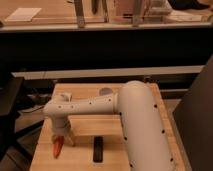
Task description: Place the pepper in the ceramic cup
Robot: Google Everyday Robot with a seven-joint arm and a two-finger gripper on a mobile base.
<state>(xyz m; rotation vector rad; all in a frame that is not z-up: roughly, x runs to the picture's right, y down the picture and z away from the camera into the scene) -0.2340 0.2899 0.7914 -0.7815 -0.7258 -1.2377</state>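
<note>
The slim red-orange pepper (58,145) lies at the front left of the wooden table (115,134), its point toward the front. My gripper (63,139) points down at the end of the white arm (90,107) and is still closing around the pepper's back end. A small whitish cup (65,96) stands at the table's back left, partly hidden behind the arm and apart from the gripper.
A black rectangular block (98,148) lies on the table just right of the gripper. A grey round object (105,91) sits at the table's back edge. A dark counter runs behind the table. A dark panel stands at the right.
</note>
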